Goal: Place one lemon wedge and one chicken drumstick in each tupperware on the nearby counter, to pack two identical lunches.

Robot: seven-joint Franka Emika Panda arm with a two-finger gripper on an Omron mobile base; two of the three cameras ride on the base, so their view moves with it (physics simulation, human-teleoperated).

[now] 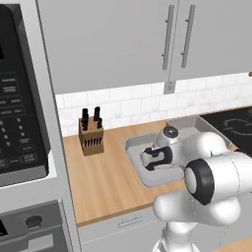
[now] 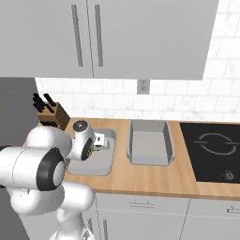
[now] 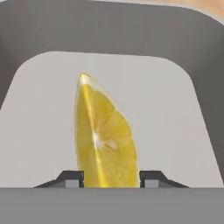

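A bright-yellow lemon wedge (image 3: pixel 105 140) stands on edge between my two finger tips, which touch both of its sides. My gripper (image 3: pixel 111 179) is shut on it, low inside the left tupperware (image 3: pixel 183 113), just above its light-grey floor. From the base, the gripper (image 1: pixel 147 160) (image 2: pixel 99 143) reaches down into that tray (image 1: pixel 134 143) (image 2: pixel 107 168). A second tupperware (image 2: pixel 149 161) (image 1: pixel 189 122) sits just to its right on the wooden counter (image 1: pixel 103 182) (image 2: pixel 154 180); what shows of its inside holds nothing. The chicken drumstick is out of view.
A wooden knife block (image 1: pixel 91 135) (image 2: pixel 51 115) stands at the back left of the counter. The black cooktop (image 2: pixel 213 150) (image 1: pixel 234 123) lies to the right of the trays. A tall oven column (image 1: pixel 19 98) bounds the counter's left end, with wall cabinets overhead.
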